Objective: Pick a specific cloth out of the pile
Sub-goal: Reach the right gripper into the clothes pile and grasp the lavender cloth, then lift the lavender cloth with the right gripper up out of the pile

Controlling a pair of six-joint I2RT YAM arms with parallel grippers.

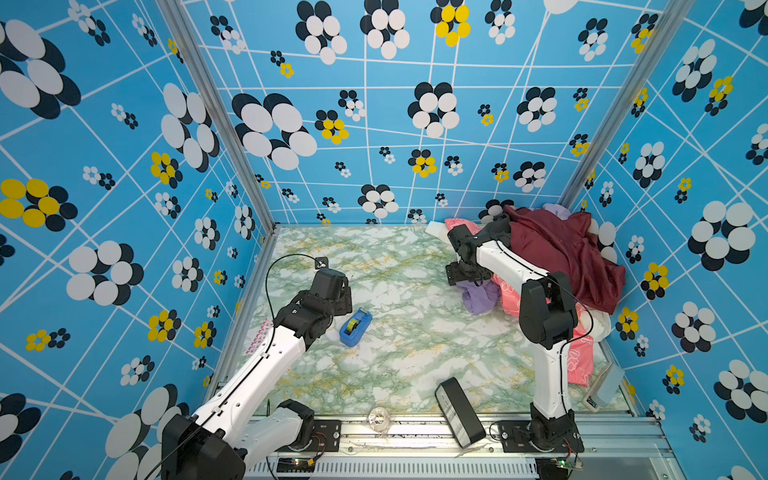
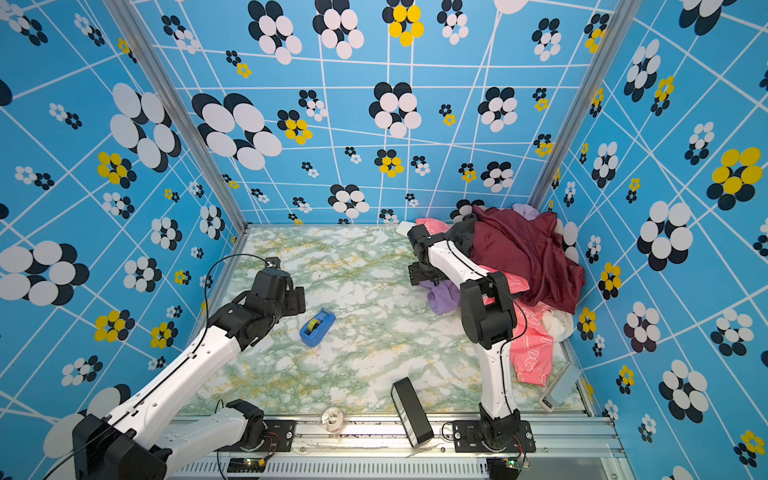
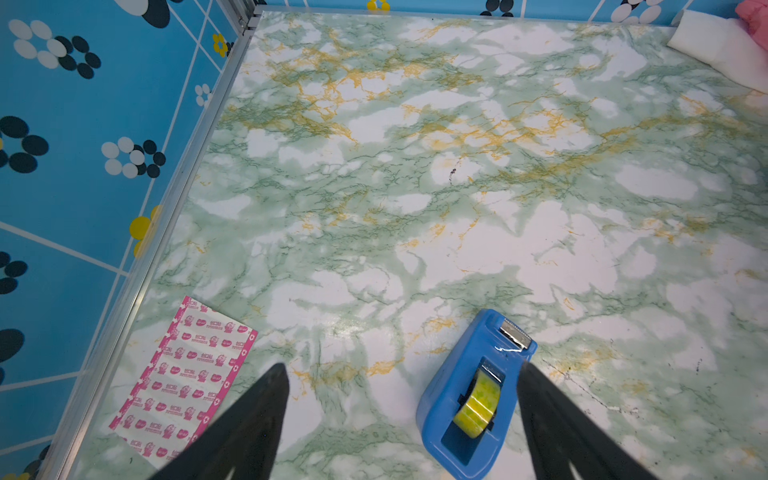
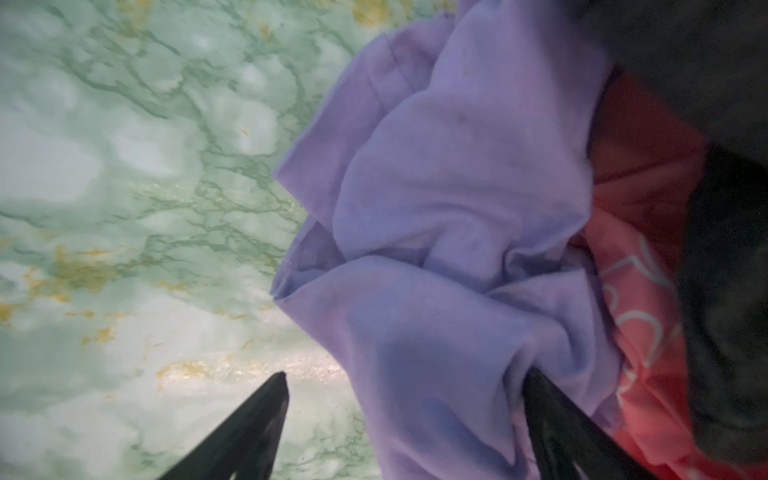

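Shows a green-marbled tabletop (image 1: 395, 361) bearing a blue tape dispenser (image 1: 355, 328), a pink-printed sheet (image 3: 183, 382) — and, far right, the pile (image 1: 557, 245) with the cloth (image 1: 482, 297) at its edge.

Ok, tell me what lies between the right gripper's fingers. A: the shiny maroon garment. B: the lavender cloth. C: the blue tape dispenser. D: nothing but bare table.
B: in the right wrist view the lavender cloth lies between the wide-open fingers of the right gripper, with one fingertip against a fold of it.
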